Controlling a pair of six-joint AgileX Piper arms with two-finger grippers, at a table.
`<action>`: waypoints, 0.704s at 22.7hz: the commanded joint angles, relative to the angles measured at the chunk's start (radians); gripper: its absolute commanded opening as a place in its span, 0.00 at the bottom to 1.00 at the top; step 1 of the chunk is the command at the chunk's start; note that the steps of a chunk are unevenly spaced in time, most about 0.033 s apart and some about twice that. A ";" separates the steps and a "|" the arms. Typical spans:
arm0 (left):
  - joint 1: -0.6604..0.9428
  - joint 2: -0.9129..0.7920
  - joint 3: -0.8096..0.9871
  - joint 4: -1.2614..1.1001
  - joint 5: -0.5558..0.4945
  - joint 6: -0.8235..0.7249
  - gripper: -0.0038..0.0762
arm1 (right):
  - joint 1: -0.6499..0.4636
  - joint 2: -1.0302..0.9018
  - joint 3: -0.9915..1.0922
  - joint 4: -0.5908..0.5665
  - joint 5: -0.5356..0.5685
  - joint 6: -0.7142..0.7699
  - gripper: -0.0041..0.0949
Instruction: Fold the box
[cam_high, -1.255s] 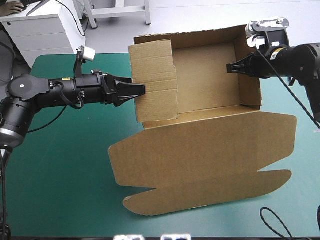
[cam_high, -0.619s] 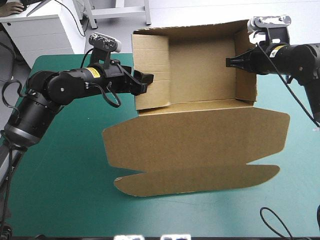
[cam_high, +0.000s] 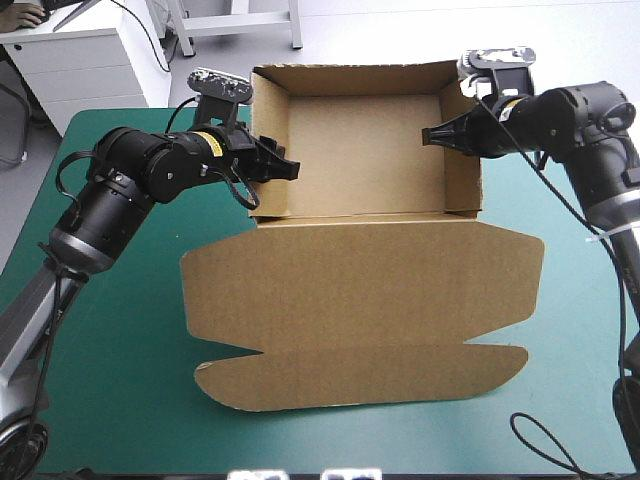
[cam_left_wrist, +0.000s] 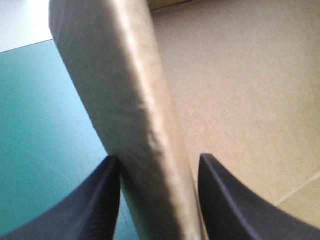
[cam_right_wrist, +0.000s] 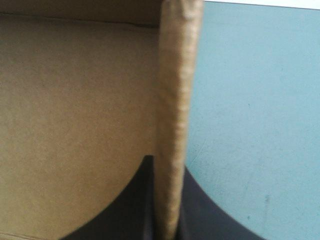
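The brown box (cam_high: 362, 150) stands as an open tray at the back of the table, walls raised, its lid (cam_high: 360, 290) lying flat toward the front edge. My left gripper (cam_high: 288, 168) is at the tray's left wall. The left wrist view shows that thick folded wall (cam_left_wrist: 145, 125) between the two black fingers (cam_left_wrist: 105, 200), and the left gripper (cam_left_wrist: 157, 159) is closing on it. My right gripper (cam_high: 430, 135) reaches in at the right wall. The right wrist view shows that wall (cam_right_wrist: 172, 100) pinched in the right gripper (cam_right_wrist: 167, 165), which is shut on it.
The teal-green cover (cam_high: 110, 350) lies bare to the left of the lid, and a narrower strip (cam_high: 570, 330) shows on the right. A white cabinet (cam_high: 90, 55) stands beyond the table's far left corner. The tray's back wall (cam_high: 350, 78) overhangs the far edge.
The left wall's flap, leaning outward earlier, now stands upright and tucked. My left arm has rolled and closed in on it. The whole box and my right gripper have shifted left.
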 joint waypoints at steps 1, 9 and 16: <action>-0.003 -0.014 -0.034 -0.010 -0.061 -0.006 0.28 | 0.051 -0.003 -0.034 0.003 -0.042 0.011 0.03; -0.003 0.071 -0.032 0.056 0.073 0.032 0.06 | 0.086 0.101 -0.034 -0.030 0.041 0.015 0.03; -0.003 0.233 -0.032 0.062 0.133 0.092 0.06 | 0.086 0.200 -0.034 -0.069 0.167 0.002 0.03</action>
